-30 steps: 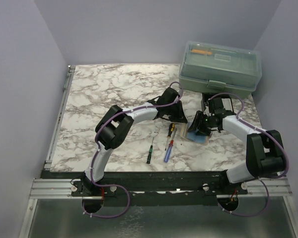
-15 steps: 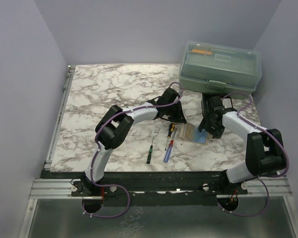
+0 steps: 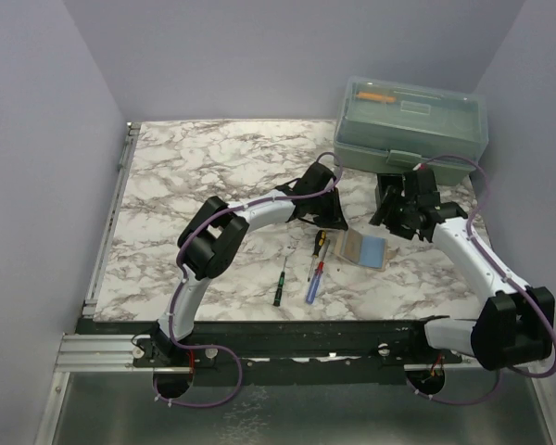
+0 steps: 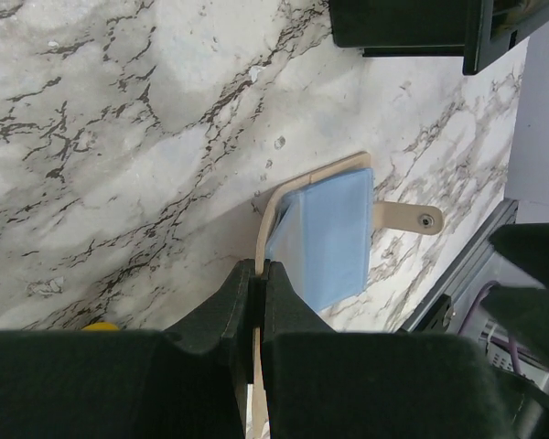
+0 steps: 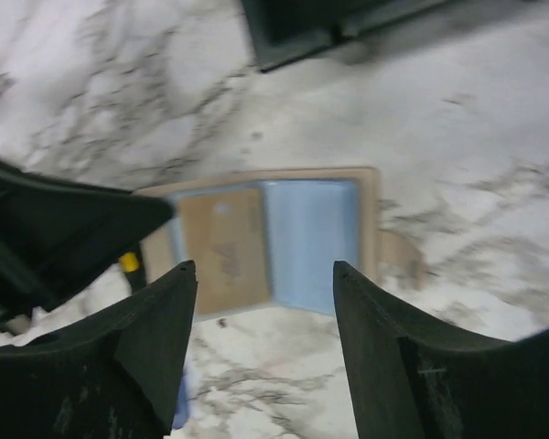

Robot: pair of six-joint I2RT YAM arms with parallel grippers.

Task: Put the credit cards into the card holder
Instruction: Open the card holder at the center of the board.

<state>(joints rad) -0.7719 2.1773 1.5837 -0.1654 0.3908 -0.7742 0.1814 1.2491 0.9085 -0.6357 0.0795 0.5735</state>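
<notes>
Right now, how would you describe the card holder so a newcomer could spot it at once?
Find the big green toolbox at the far right. Just in front of it, right of the screwdrivers, lies the card holder: the only flat tan thing there, opened out, pale blue inside.

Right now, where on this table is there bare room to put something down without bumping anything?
The far-left marble, between the side rail and the left arm, is bare. So is the near-right strip between the card holder and the table edge. It is crowded around the screwdrivers, card holder, left pincer, right pincer and toolbox.
</notes>
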